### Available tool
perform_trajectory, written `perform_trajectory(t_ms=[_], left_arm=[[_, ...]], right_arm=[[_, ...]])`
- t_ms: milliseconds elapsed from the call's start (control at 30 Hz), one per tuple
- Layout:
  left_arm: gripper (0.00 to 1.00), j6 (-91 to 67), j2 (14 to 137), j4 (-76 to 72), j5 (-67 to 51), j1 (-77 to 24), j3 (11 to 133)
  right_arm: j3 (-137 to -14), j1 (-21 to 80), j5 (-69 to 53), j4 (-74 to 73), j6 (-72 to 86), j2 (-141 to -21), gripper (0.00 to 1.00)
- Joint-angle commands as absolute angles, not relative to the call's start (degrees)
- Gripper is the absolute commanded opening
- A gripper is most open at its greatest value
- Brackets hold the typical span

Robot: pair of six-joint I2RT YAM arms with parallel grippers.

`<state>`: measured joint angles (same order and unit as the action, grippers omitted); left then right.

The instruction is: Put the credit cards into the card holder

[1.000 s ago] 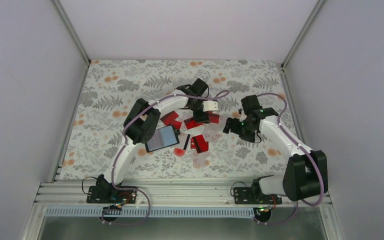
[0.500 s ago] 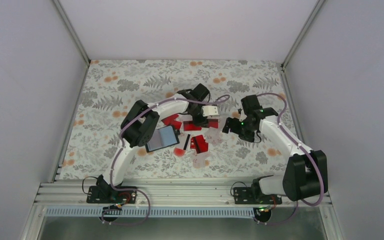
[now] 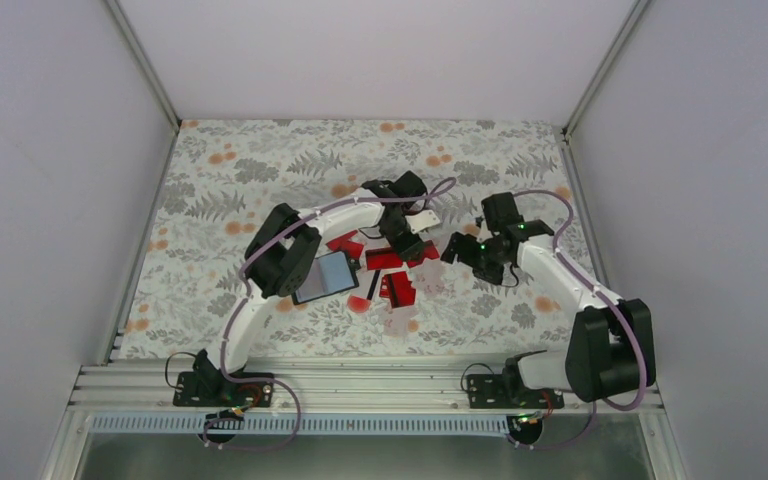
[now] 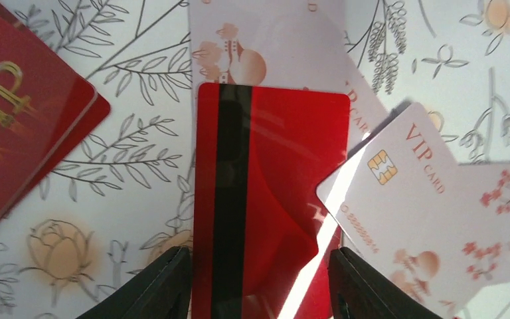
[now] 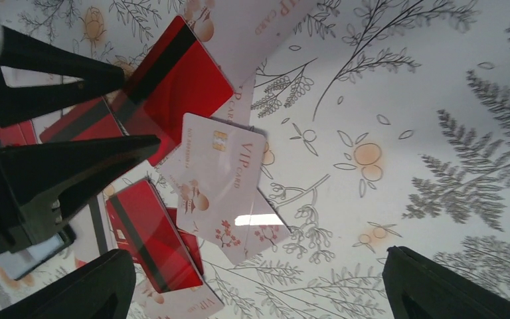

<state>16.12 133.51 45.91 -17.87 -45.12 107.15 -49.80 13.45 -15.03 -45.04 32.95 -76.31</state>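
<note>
left gripper (image 4: 259, 256): clenched on black-striped red card (image 4: 272, 186) by both long edges, frame centre | right gripper (image 5: 259, 259): spread wide, grasping nothing, above white VIP card (image 5: 219, 179) | card holder (image 3: 325, 277): lower left of left gripper

- My left arm (image 3: 335, 208): rises from its base, elbow high, forearm sweeping right, wrist bent downward.
- My left claw (image 4: 259, 292): pointing down, jaws drawn part-way in, one finger against each long edge of a red striped card (image 4: 265, 199).
- My right arm (image 3: 560, 275): folded inward from the right, wrist facing left.
- My right claw (image 5: 260, 256): jaws spread wide, holding nothing, near my left claw.
</note>
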Motion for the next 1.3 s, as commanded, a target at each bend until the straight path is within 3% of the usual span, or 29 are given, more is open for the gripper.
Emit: perform_trajectory(t_ms=[0, 233, 367, 600, 833, 1000, 1267], left_arm=[[0.52, 6.3, 133.1, 49.4, -22.6, -45.6, 105.4], [0.51, 0.4, 126.4, 44.6, -28.9, -45.7, 96.7], [0.45, -2.9, 124.3, 41.6, -30.4, -45.7, 92.6], [0.43, -5.7, 121.0, 39.5, -28.5, -45.7, 90.3], [0.42, -14.0, 117.9, 29.8, -33.7, -45.7, 84.7], [0.37, -21.4, 119.0, 23.9, -37.0, -45.7, 84.1], [0.47, -28.7, 123.1, 23.3, -38.5, -45.7, 85.8]], right_arm=[[-47.5, 13.3, -19.2, -38.3, 38.4, -77.3, 0.94], [-46.3, 13.4, -22.8, -33.6, 38.6, -81.3, 0.91], [-45.0, 13.4, -25.5, -32.3, 34.6, -84.0, 0.87], [-43.7, 13.4, -23.1, -30.5, 30.3, -87.6, 0.82], [-45.3, 13.4, -28.0, -28.0, 27.3, -92.5, 0.78], [-46.9, 13.4, -24.9, -29.7, 26.2, -93.8, 0.78], [-43.9, 13.3, -27.3, -27.4, 26.5, -93.8, 0.78]])
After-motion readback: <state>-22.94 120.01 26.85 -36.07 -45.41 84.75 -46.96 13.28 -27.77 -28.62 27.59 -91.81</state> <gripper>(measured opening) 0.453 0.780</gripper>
